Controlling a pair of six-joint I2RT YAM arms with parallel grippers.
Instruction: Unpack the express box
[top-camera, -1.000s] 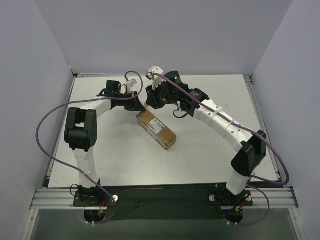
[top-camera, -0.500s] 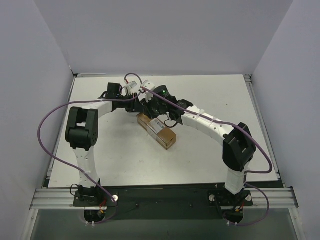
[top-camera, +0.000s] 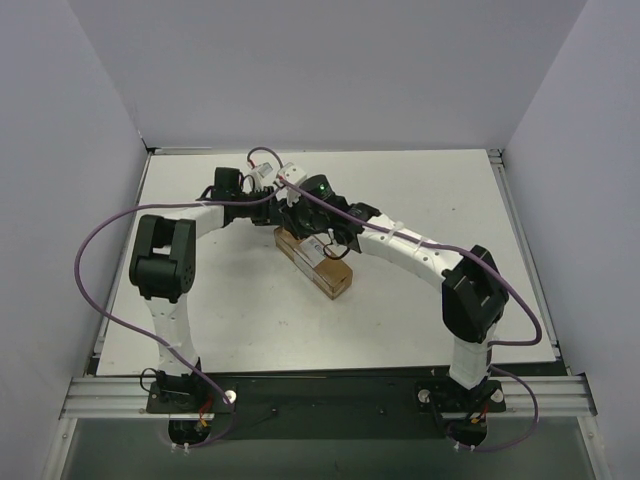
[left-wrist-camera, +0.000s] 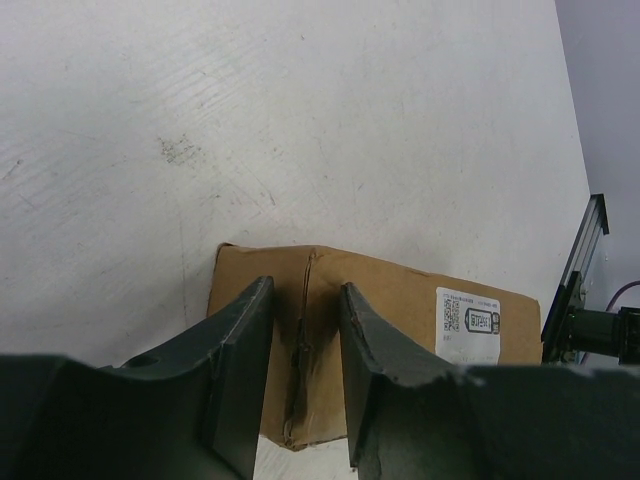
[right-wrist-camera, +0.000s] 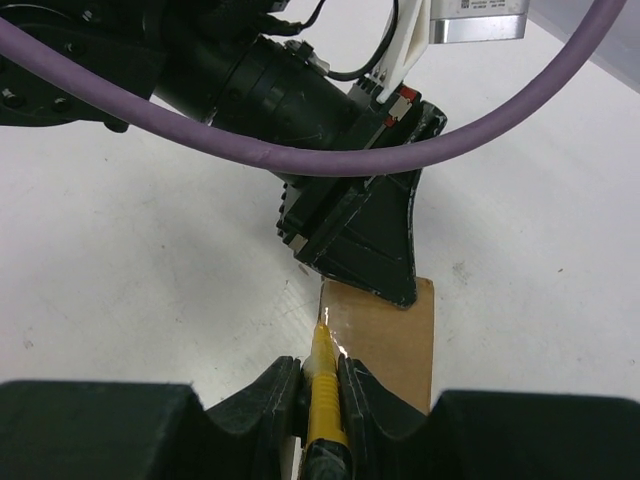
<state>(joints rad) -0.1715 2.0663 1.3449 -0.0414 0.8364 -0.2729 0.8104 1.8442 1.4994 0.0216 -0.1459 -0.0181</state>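
Observation:
The express box (top-camera: 318, 263), a brown carton with a white label (left-wrist-camera: 469, 322), lies slanted mid-table. My left gripper (top-camera: 281, 213) rests on its far end; in the left wrist view its fingers (left-wrist-camera: 240, 370) stand slightly apart either side of the taped seam (left-wrist-camera: 303, 290), holding nothing. My right gripper (top-camera: 301, 229) is shut on a yellow utility knife (right-wrist-camera: 325, 410). The blade tip touches the box's far left edge (right-wrist-camera: 322, 326), just below the left gripper's black fingers (right-wrist-camera: 365, 240). The box top (right-wrist-camera: 395, 345) shows brown beside the knife.
The white table (top-camera: 420, 290) is walled by grey panels on three sides. A purple cable (right-wrist-camera: 300, 150) crosses the right wrist view above the left arm's wrist. Both arms crowd over the box's far end.
My right arm has swung left and down, bringing the knife from above the table to the box's far end. The left gripper has stayed on the box.

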